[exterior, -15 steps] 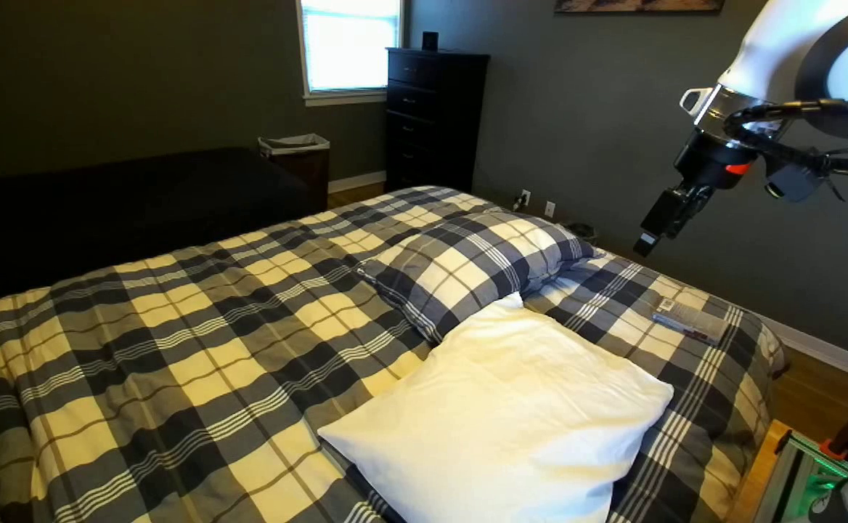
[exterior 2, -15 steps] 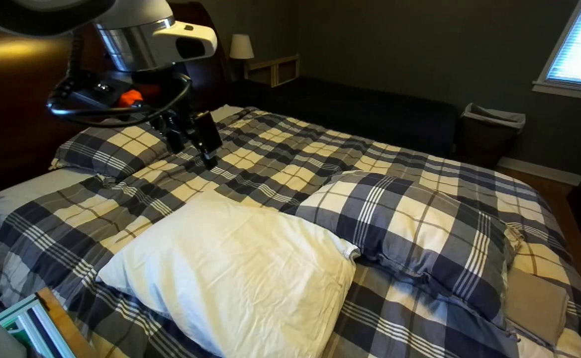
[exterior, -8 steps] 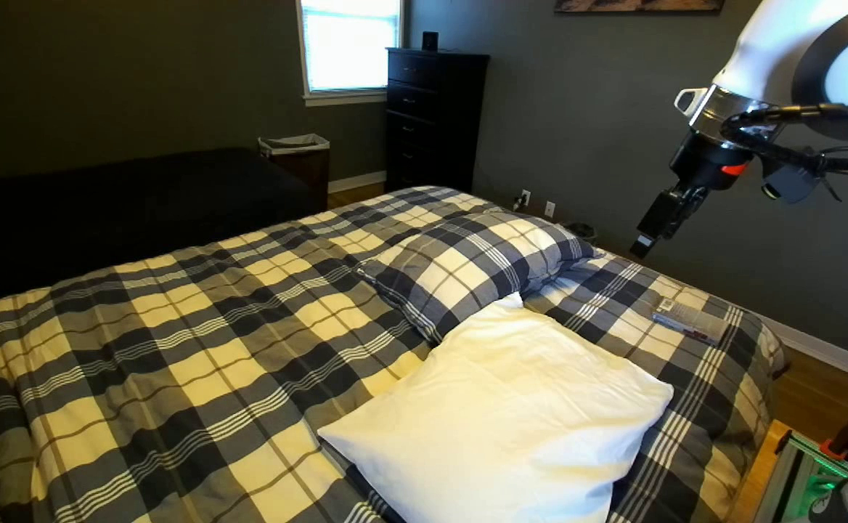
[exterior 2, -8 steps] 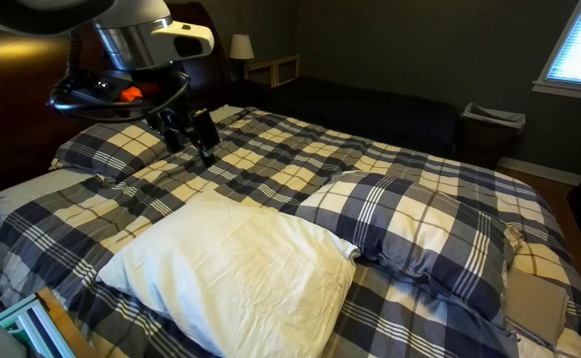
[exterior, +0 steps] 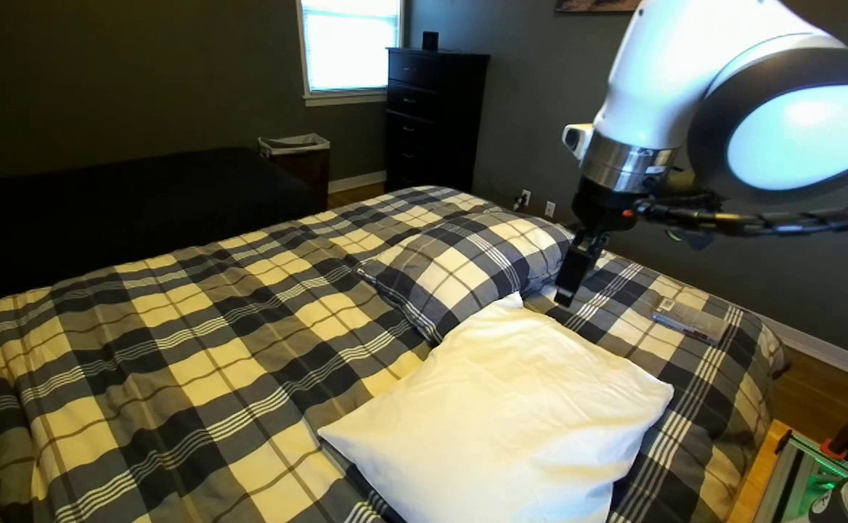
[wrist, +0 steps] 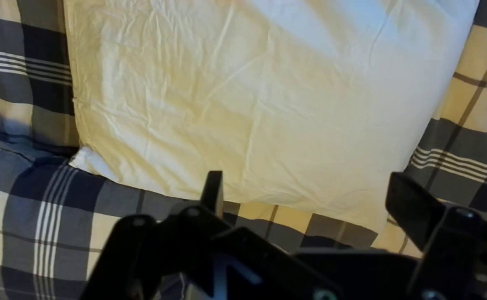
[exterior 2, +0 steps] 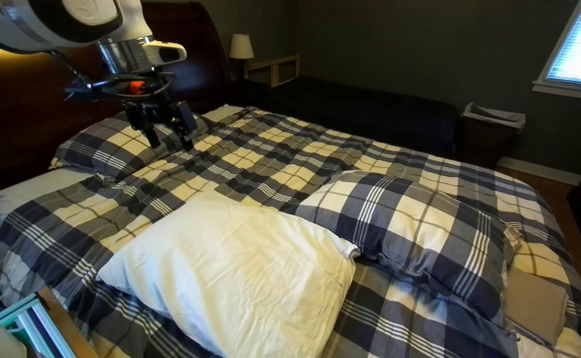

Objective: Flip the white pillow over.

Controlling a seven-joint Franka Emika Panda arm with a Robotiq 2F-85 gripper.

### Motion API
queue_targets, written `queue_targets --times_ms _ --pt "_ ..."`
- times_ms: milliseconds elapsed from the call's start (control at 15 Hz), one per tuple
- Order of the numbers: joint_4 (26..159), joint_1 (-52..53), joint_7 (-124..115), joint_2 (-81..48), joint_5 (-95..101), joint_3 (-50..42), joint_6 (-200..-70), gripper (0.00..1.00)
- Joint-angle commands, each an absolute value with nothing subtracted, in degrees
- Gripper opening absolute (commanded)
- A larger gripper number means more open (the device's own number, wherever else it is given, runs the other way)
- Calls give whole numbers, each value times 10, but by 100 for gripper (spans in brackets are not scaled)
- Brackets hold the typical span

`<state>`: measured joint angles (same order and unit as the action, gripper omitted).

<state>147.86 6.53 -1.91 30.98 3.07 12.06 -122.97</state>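
The white pillow lies flat on the plaid bedspread in both exterior views (exterior: 496, 414) (exterior 2: 236, 268). It fills much of the wrist view (wrist: 268, 91), with some creases. My gripper is open and empty, its two fingers wide apart in the wrist view (wrist: 305, 181). They frame the pillow's lower edge and corner there. In both exterior views the gripper (exterior: 563, 296) (exterior 2: 172, 144) hangs above the bed, fingers pointing down, apart from the pillow. The pillow's underside is hidden.
A plaid pillow (exterior: 467, 254) (exterior 2: 410, 223) touches one corner of the white pillow. Another plaid pillow (exterior 2: 116, 149) lies by the headboard (exterior 2: 181, 30). A flat packet (exterior: 689, 319) and a folded grey-beige item (exterior 2: 534, 306) lie on the bed. The arm's mount (exterior: 765, 465) stands at the bedside.
The arm has swung across the bed; the gripper moved left and down in one exterior view, left and slightly up in another. It points more steeply down. The white pillow has not moved.
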Motion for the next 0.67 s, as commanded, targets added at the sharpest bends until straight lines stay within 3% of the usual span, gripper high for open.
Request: queue_targets --times_ms 0,600 --pt "1422 73 -85 190 69 171 -1230 100" --pt "1362 114 -318 -4 221 234 -1213 100"
